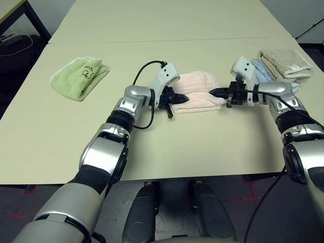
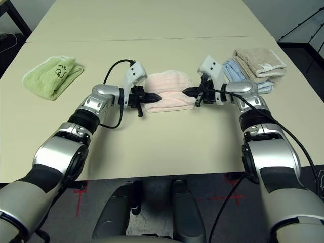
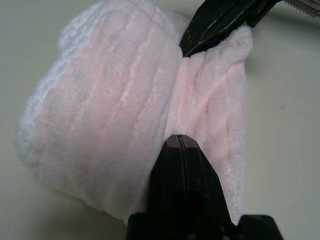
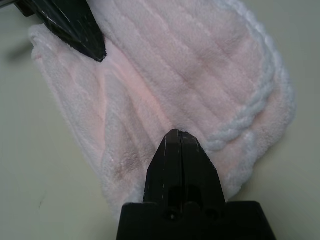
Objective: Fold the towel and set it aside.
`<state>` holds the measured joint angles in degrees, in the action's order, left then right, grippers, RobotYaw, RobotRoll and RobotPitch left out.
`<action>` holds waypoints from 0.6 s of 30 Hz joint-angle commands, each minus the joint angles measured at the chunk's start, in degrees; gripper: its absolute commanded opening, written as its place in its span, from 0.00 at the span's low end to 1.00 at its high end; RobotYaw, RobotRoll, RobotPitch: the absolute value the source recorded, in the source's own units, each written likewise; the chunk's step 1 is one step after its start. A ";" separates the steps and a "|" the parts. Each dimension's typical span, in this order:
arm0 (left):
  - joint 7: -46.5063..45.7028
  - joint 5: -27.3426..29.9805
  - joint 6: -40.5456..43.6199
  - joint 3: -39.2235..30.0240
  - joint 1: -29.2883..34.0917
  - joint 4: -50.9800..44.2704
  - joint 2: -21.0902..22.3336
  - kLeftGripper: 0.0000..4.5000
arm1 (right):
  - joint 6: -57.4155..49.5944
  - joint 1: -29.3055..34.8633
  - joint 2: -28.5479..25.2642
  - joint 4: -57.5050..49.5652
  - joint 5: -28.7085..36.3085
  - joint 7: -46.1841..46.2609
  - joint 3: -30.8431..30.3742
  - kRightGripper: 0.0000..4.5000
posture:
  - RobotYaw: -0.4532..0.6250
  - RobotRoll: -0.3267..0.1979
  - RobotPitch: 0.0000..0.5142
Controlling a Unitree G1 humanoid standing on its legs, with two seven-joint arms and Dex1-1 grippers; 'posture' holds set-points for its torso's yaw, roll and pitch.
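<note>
Two end effectors meet the pink towel point(image 1: 198, 93) from opposite sides: the left end effector point(image 1: 183, 98) at its nine o'clock end, the right end effector point(image 1: 214, 92) at its three o'clock end, both clenched with fingertips pressed into the cloth; whether either pinches a layer I cannot tell. The towel lies bunched and partly folded at the middle of the worktop point(image 1: 167, 147), its white scalloped edge point(image 4: 250, 112) curling along one side. It looks light, soft and floppy, likely to sag and unfold when lifted, so a hold on the paired corners or the doubled edge should serve better than the plush middle. Around it, a green towel point(image 1: 78, 76) lies well apart at ten o'clock, and a stack of beige and blue towels point(image 1: 281, 68) sits near at two o'clock, close behind the right arm. Open room lies at twelve o'clock and toward six o'clock, before the near edge.
</note>
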<state>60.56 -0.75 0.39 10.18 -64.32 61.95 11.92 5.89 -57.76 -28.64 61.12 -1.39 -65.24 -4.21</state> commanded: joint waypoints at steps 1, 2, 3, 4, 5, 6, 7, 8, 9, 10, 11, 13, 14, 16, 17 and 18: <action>-0.18 -1.95 0.30 0.74 0.24 2.30 0.22 0.01 | -0.34 2.55 0.00 2.26 -1.93 0.26 -1.60 0.00 | 0.46 0.62 0.42; 0.05 -1.94 0.39 0.73 0.22 2.32 0.20 0.01 | -0.24 2.76 0.01 2.36 -1.98 0.39 -1.64 0.00 | 0.46 0.62 0.42; 0.35 -1.93 0.50 0.74 0.20 2.29 0.21 0.01 | -0.06 2.94 -0.03 2.43 -1.99 0.49 -1.66 0.00 | 0.46 0.62 0.42; 0.72 -1.87 0.66 0.70 0.16 2.23 0.26 0.01 | 0.11 3.04 -0.11 2.44 -1.94 0.57 -1.61 0.00 | 0.46 0.62 0.42; 1.18 -1.77 0.80 0.65 0.13 2.12 0.33 0.01 | 0.19 3.04 -0.29 2.32 -1.79 0.52 -1.47 0.00 | 0.46 0.62 0.42; 1.49 -1.64 0.92 0.53 0.02 1.99 0.45 0.01 | 0.26 2.93 -0.52 2.08 -1.48 0.37 -1.18 0.00 | 0.46 0.62 0.42; 1.83 -1.39 0.96 0.28 -0.19 1.81 0.60 0.01 | 0.35 2.68 -0.81 1.69 -0.88 0.01 -0.63 0.00 | 0.46 0.62 0.42; 2.45 -0.97 0.98 -0.11 -0.55 1.47 0.76 0.01 | 0.60 2.28 -1.08 1.16 0.24 -0.60 0.36 0.00 | 0.46 0.62 0.42; 2.92 -0.62 1.05 -0.44 -0.91 1.17 0.88 0.01 | 0.82 1.93 -1.18 0.65 1.54 -1.57 1.40 0.00 | 0.46 0.62 0.42; 3.36 -0.29 1.11 -0.75 -1.25 0.89 0.93 0.01 | 0.65 1.60 -1.19 0.21 2.86 -2.60 2.43 0.00 | 0.46 0.62 0.42; 4.15 0.35 1.45 -1.26 -1.91 0.39 0.96 0.01 | 0.55 1.03 -1.41 -0.12 4.13 -2.84 3.66 0.00 | 0.46 0.62 0.42; 5.41 1.55 2.10 -2.34 -3.33 -0.42 0.90 0.01 | 0.24 -0.10 -1.61 -0.85 6.95 -4.25 6.13 0.00 | 0.46 0.62 0.42; 5.45 2.15 2.47 -3.02 -4.23 -0.53 0.76 0.01 | -0.65 -0.91 -1.54 -1.07 8.32 -4.08 7.46 0.00 | 0.46 0.62 0.42; 4.38 2.82 2.51 -4.36 -6.10 0.10 0.23 0.01 | -1.37 -2.21 -1.44 -0.79 9.09 -2.80 8.64 0.00 | 0.46 0.62 0.42; 3.46 3.14 2.58 -5.05 -6.92 0.63 -0.15 0.01 | -1.54 -2.69 -1.27 -0.35 8.94 -1.60 8.89 0.00 | 0.46 0.62 0.42; 2.50 3.28 2.45 -5.62 -7.56 1.19 -0.52 0.01 | -1.57 -3.06 -1.03 0.09 8.78 -0.43 9.00 0.00 | 0.46 0.62 0.41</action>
<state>64.10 1.98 2.54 5.27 -71.21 61.95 12.13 4.98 -60.72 -29.60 60.90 7.04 -67.07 4.11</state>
